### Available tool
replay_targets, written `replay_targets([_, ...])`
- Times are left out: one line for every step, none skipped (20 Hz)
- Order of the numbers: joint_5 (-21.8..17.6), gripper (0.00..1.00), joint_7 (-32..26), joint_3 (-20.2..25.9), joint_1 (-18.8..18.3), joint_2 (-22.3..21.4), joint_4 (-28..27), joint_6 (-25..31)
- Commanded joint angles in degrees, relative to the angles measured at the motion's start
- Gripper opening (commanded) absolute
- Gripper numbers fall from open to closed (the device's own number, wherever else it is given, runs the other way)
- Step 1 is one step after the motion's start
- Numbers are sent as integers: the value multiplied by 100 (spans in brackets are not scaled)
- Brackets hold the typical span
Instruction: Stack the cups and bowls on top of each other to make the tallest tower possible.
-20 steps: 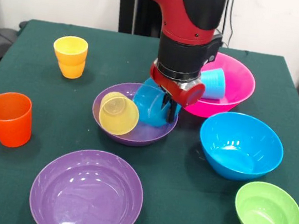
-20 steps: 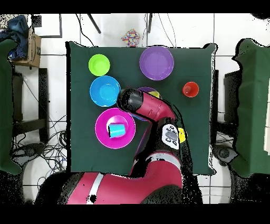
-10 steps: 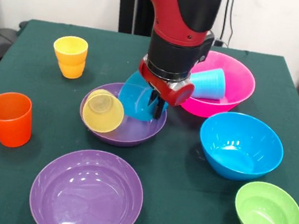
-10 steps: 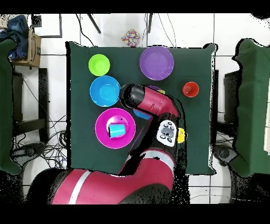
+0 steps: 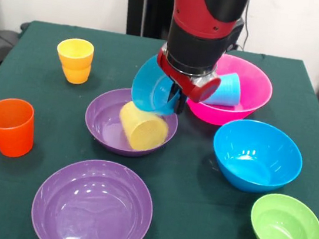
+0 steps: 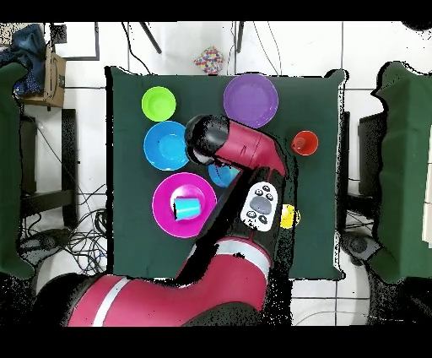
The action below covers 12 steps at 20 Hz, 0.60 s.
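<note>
My gripper is shut on the rim of the small blue bowl and holds it tilted above a purple bowl. The ribbed pale yellow cup lies on its side in that purple bowl. The light blue cup lies in the pink bowl. Two amber-yellow cups stand nested at the far left, and the orange cup stands at the left. In the overhead view the arm hides the gripper; part of the small blue bowl shows.
The big blue bowl and the green bowl sit at the right. The second purple bowl is near the front edge. From overhead, the green bowl, big blue bowl and pink bowl line up left.
My gripper has risen and lifted the small blue bowl out of the purple bowl. The pale yellow cup has rolled from the purple bowl's left rim down into its middle.
</note>
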Motion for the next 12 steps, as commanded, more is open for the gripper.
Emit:
replay_targets([148,0,1196,212,34,-189,-346,623])
replay_targets([179,0,1208,225,31,-201,-321,607])
replay_targets([197,0,1222,228,39,-219,-296,591])
replay_targets([216,0,1235,231,47,-237,-270,574])
replay_targets([194,0,1242,193,70,-262,-293,636])
replay_targets([173,0,1250,155,93,-286,-316,697])
replay_targets([143,0,1272,102,128,-291,-349,750])
replay_targets([102,0,1313,26,174,-288,-392,821])
replay_targets([58,0,1321,-30,206,-298,-417,884])
replay_targets([22,0,1333,-85,224,-282,-483,988])
replay_targets([-1,0,1318,-113,234,-278,-526,1061])
replay_targets([-26,0,1282,-152,234,-252,-621,1157])
